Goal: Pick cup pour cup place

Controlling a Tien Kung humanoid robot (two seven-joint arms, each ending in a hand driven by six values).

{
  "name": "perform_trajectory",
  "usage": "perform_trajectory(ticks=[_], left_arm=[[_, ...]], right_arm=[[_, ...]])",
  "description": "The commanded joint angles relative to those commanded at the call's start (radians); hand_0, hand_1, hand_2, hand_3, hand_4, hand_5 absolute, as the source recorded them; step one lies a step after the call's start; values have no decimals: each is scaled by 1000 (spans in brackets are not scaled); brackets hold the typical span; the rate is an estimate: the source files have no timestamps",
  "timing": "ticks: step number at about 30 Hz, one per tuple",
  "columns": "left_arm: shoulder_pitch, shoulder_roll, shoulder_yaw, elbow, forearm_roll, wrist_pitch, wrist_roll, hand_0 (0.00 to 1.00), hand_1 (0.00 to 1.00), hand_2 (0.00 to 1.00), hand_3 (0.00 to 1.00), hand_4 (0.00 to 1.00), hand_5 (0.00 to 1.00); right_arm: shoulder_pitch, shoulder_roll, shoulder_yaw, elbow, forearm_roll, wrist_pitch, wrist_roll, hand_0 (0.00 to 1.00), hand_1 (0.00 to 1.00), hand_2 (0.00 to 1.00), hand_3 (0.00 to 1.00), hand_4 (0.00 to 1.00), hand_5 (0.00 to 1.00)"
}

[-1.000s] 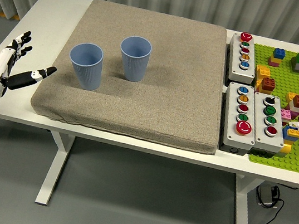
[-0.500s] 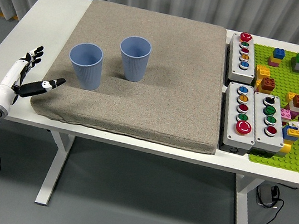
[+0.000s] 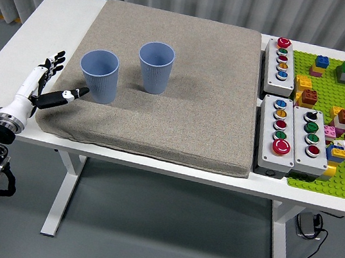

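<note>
Two blue ribbed cups stand upright on the grey mat (image 3: 176,103): the left cup (image 3: 99,76) and, a little farther back and to the right, the right cup (image 3: 155,67). My left hand (image 3: 55,82) hovers at the mat's left edge, just left of the left cup, fingers spread and holding nothing. Its thumb tip points toward the base of that cup with a small gap between them. The right arm does not show.
Right of the mat sit three grey button boxes (image 3: 287,123) with coloured buttons. Beyond them a green baseplate (image 3: 336,121) carries several loose coloured bricks. The white table (image 3: 58,27) shows bare along the mat's left side.
My left hand has moved right and forward along the table's left side, closing most of the gap to the left cup. Both cups stay put.
</note>
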Motion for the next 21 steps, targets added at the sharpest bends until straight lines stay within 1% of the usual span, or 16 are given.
perform_trajectory(ticks=[6, 11, 18, 21], left_arm=[[-2, -7, 19, -6, -5, 0, -1, 959, 934, 998, 998, 998, 313], [-9, -11, 30, 0, -8, 0, -2, 957, 934, 998, 998, 998, 313], [-20, -3, 46, 11, -7, -1, -2, 954, 931, 998, 998, 998, 312], [-33, 0, 51, 24, -9, -1, -3, 952, 930, 998, 998, 997, 312]], right_arm=[[0, 0, 0, 0, 0, 0, -1, 701, 710, 694, 651, 160, 359], [2, 0, -1, 0, -1, 1, -1, 701, 710, 694, 651, 159, 357], [2, 0, -6, 0, 7, 0, -2, 701, 710, 695, 650, 158, 357], [0, 1, -8, 0, 9, 0, -2, 701, 710, 693, 650, 157, 358]])
